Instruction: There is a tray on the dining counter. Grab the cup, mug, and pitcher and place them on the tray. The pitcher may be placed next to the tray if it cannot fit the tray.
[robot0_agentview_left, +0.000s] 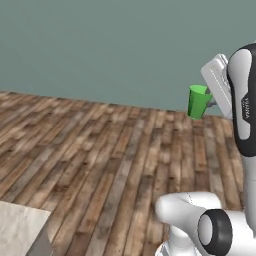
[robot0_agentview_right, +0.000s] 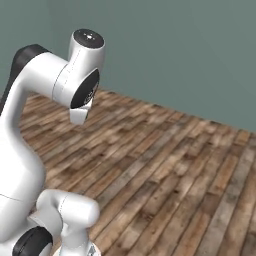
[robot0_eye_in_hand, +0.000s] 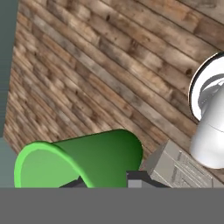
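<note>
Nearest to us in the hand view is the cup (robot0_eye_in_hand: 83, 159), bright green and lying across the bottom of that view with its open mouth toward the lower left. The gripper (robot0_eye_in_hand: 107, 181) is closed narrowly on it, one dark finger pressed against the wall near the cup's base. In the left base view we see the same cup (robot0_agentview_left: 199, 101) carried in the air beside the white wrist, tilted a little, above a plank floor (robot0_agentview_left: 100, 150) and in front of a grey-green wall (robot0_agentview_left: 100, 40). Nothing supports it but the fingers.

We judge this to be the carrying step, with the tray and the dining counter yet to come before us. To do it well we should keep the grip firm and unchanged, avoid quick swings of the arm while the base turns, bring the cup upright before lowering, and release it only once its base rests flat inside the tray's rim.

A corner of pale marble counter (robot0_agentview_left: 20, 230) shows at the lower left of the left base view.

There is small grey lettering on the forearm (robot0_agentview_left: 245, 107), too small for us to read. The cup bears no label.
</note>
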